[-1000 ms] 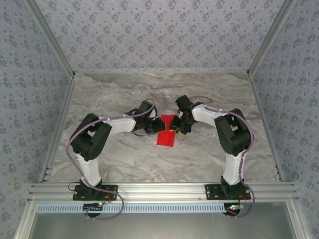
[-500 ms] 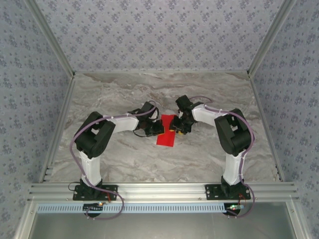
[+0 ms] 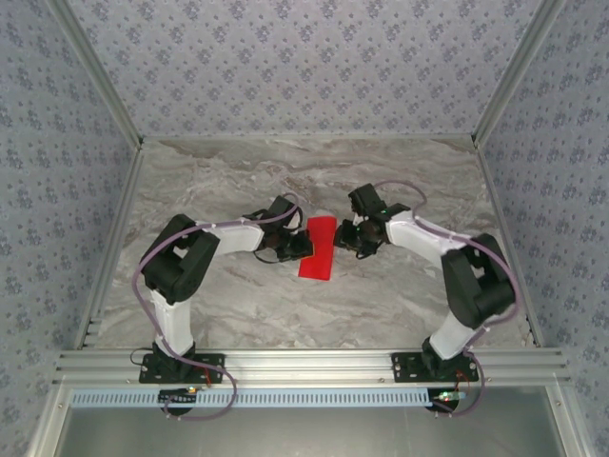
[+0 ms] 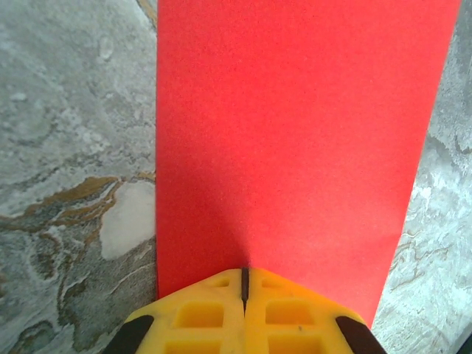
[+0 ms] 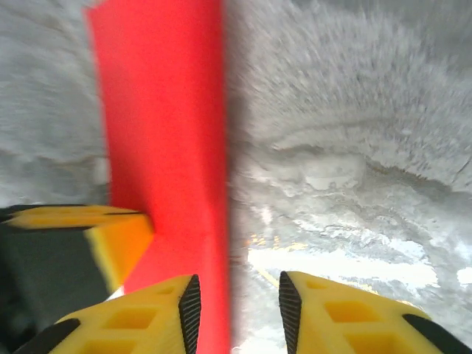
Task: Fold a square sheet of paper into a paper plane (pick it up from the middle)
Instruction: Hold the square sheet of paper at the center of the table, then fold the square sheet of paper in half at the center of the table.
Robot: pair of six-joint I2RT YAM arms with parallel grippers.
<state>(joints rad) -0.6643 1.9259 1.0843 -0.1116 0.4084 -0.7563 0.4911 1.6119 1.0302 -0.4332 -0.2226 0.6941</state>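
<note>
From above. Near the middle of the frame, flat on the marble table: the red sheet of paper, a narrow strip with its long side running up and down the frame, slightly tilted. Touching its left edge, the left gripper. Just off its right edge, the right gripper (both too small here to read how far the jaws stand apart).

From the left wrist. Across the middle and top of the frame, the sheet of paper as a clean red band, with grey-veined table on both sides. At bottom centre, the left gripper: yellow fingers pressed together with only a hairline seam between them, tips overlapping the sheet's lower edge. Cannot tell whether pinching a fold or merely pressing down.

From the right wrist, blurred. Down the left-centre of the frame, the sheet of paper, its right edge dropping into the narrow gap of the right gripper at the bottom. Fingers a little apart, clamping nothing. At lower left, against the sheet's left edge, one of the left gripper's yellow fingers. Table across the right half.
</note>
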